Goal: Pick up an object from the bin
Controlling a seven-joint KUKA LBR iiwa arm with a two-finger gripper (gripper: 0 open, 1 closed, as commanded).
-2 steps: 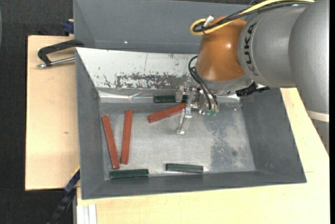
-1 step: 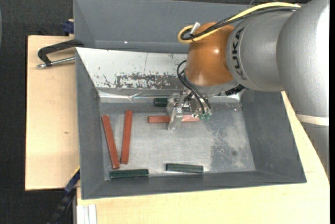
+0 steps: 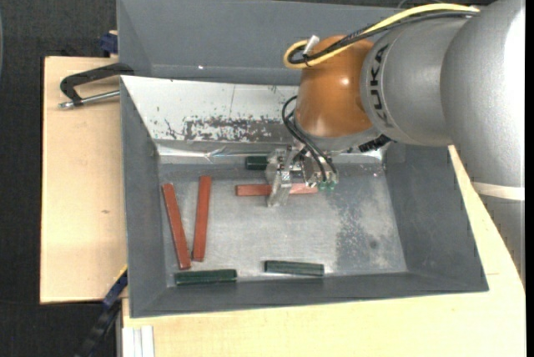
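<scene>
A reddish-brown stick (image 3: 249, 190) lies flat at the back middle of the grey bin (image 3: 434, 213), the pincer (image 3: 280, 188) directly over it, its grip impossible to tell, beside two red sticks (image 3: 201, 218) and three dark green sticks (image 3: 294, 268).

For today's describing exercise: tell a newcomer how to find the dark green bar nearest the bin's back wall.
Find the grey bin, then the tool near its back wall. Just left of the tool lies a short dark green bar. The two other green bars lie along the front wall.
</scene>
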